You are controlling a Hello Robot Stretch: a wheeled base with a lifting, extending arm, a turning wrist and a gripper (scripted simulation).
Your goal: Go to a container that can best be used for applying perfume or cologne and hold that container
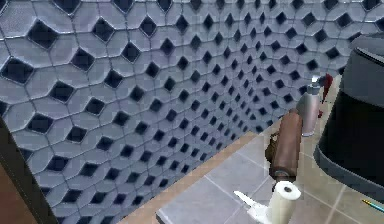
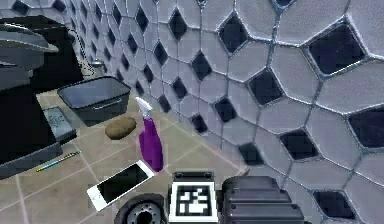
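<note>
A purple spray bottle [image 2: 150, 135] with a pale nozzle stands upright on the tiled countertop [image 2: 215, 160] in the arm side view, close to the patterned wall. Below it, at the picture's bottom edge, sit a white square with black marks [image 2: 195, 198] and the gripper's dark body [image 2: 146, 211]. The gripper's far end is not made out, so I cannot tell whether it holds anything. In the forward view a grey spray bottle [image 1: 312, 104] stands on the counter by the wall at the right.
Around the purple bottle lie a brown potato [image 2: 120, 127], a white phone [image 2: 120, 185] and a dark tray [image 2: 95, 100]. A black appliance [image 2: 25, 110] stands to the left. The forward view has a brown mill [image 1: 285, 145], a paper roll [image 1: 286, 200] and a black appliance [image 1: 355, 120].
</note>
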